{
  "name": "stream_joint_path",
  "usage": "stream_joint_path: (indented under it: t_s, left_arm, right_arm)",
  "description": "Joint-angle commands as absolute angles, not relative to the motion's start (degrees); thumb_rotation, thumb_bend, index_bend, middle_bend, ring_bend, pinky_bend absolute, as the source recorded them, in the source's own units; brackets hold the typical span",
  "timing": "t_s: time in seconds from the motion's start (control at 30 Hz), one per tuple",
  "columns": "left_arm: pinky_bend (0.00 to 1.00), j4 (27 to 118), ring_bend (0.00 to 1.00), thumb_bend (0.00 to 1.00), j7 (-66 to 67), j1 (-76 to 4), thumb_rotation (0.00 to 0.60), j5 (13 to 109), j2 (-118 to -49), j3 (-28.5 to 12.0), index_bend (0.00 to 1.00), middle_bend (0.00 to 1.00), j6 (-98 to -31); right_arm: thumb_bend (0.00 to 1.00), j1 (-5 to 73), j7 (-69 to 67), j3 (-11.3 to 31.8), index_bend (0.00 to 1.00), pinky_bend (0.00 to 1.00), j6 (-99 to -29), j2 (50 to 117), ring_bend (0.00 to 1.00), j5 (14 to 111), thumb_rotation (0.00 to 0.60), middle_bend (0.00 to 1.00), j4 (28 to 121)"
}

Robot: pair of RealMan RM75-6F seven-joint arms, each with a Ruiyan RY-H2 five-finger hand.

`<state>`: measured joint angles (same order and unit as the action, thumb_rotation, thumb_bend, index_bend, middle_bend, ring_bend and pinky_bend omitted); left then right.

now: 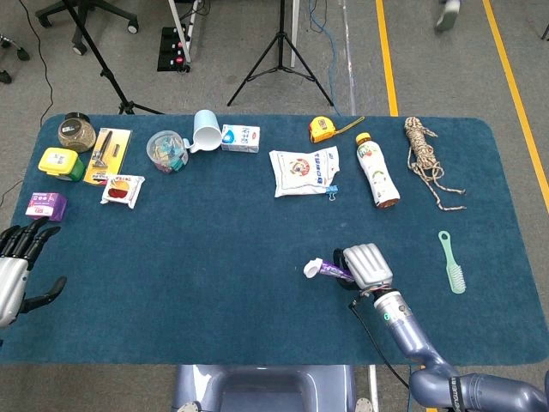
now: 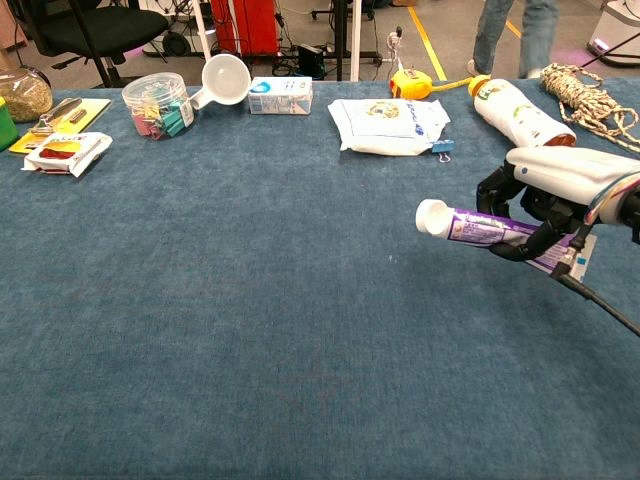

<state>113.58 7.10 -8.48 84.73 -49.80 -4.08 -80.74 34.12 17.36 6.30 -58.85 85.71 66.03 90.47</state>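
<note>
The right hand [image 2: 560,195] holds a purple tube with a white cap [image 2: 480,228]. Its dark fingers [image 2: 497,190] curl around the tube. The tube is up off the blue cloth bench [image 2: 250,300], and its cap points to the left. From the head view, the tube [image 1: 324,270] sticks out from the left side of the same hand [image 1: 367,266], in the near right part of the bench.

The left hand [image 1: 15,273] is at the near left edge of the bench. Its fingers are spread apart and it holds nothing. The closest thing to it is a small purple box [image 1: 45,206], a little farther back.

Far behind the right hand lies a white bottle with an orange cap [image 2: 520,118] on its side. Beside it to the left is a flat white packet with a blue clip [image 2: 390,125]. A yellow tape measure [image 2: 410,82] sits behind the packet. A coil of rope [image 2: 585,92] is at the far right. A light green comb [image 1: 452,262] lies to the right of the right hand.

At the far left are a clear tub of coloured clips [image 2: 158,104], a white scoop cup [image 2: 222,80] and a small white and blue carton [image 2: 280,96].
</note>
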Motion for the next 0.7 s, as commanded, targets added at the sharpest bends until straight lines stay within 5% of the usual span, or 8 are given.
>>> stream_joint_path:
  t_s: [0.03, 0.7]
  left_arm:
    - [0.08, 115.3, 0.12, 0.30, 8.0, -10.2, 0.575, 84.7, -49.6, -4.5, 0.11, 0.09, -78.7]
    - [0.11, 124.2, 0.14, 0.30, 20.9, -32.3, 0.487, 65.5, -58.9, -11.8, 0.04, 0.10, -55.3]
  right_arm:
    - [0.92, 34.3, 17.3, 6.6, 0.61, 0.91, -58.9, 84.8, 0.91, 66.8, 0.600, 0.87, 92.2]
    - [0.95, 35.7, 27.8, 8.9, 0.63, 0.94, -63.6, 85.5, 0.94, 64.0, 0.600, 0.90, 99.2]
